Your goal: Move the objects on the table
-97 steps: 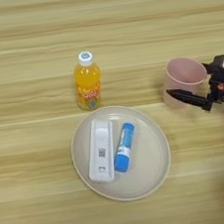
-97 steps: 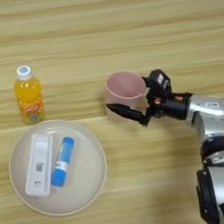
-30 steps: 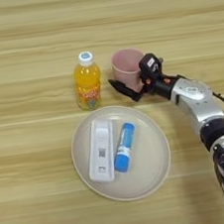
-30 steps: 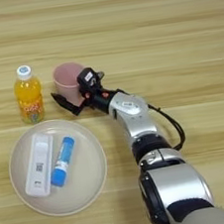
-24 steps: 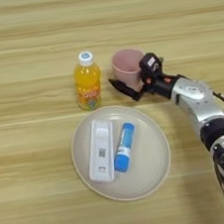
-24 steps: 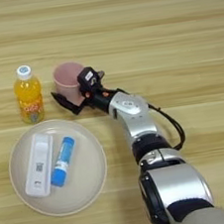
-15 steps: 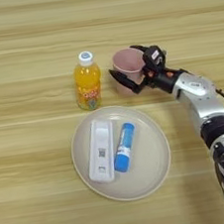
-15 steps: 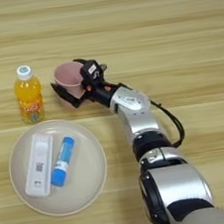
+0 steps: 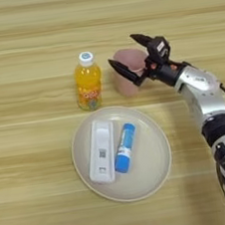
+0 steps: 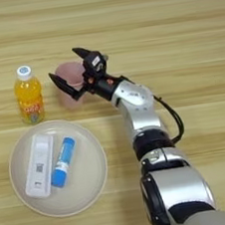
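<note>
Fingers spread wide on my gripper (image 9: 133,56), one each side of the pink cup (image 9: 130,71), not pinching it. Cup stands on the table (image 9: 24,35) just right of the juice bottle (image 9: 88,81), above the plate (image 9: 155,171); blue tube (image 9: 124,140) lies on the plate w/ a white device (image 9: 101,150). Looks like the cup step is wrapping up. Next, prob. back off clear w/o tipping it.

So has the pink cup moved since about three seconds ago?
Yes. The pink cup went left toward the orange juice bottle, which stayed put; it was far to that bottle's right before.
</note>
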Robot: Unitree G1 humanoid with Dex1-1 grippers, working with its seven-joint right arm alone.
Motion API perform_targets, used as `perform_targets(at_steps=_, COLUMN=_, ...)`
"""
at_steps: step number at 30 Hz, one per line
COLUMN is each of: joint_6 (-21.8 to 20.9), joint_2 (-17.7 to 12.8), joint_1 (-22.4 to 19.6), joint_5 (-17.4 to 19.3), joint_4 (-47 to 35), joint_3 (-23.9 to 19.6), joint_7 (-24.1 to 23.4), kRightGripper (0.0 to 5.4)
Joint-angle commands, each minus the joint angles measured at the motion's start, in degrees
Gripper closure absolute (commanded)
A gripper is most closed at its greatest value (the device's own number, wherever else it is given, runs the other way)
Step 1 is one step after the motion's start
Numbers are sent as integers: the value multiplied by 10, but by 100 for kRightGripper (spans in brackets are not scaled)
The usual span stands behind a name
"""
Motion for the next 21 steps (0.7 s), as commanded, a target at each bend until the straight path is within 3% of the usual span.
perform_targets(at_steps=1, joint_6=12, joint_2=-12, joint_1=-25, joint_5=26, joint_4=-76, joint_3=-5, joint_7=5, kRightGripper=2)
perform_targets(at_steps=10, joint_6=60, joint_2=-30, joint_1=13, joint_5=67, joint_4=-191, joint_3=-6, joint_7=49, kRightGripper=2)
perform_targets(at_steps=16, joint_6=125, joint_2=-69, joint_1=79, joint_5=109, joint_4=-328, joint_3=13, joint_7=129, kRightGripper=2)
perform_targets(at_steps=21, joint_6=158, joint_2=-98, joint_1=121, joint_5=117, joint_4=-390, joint_3=25, joint_7=163, kRightGripper=2)
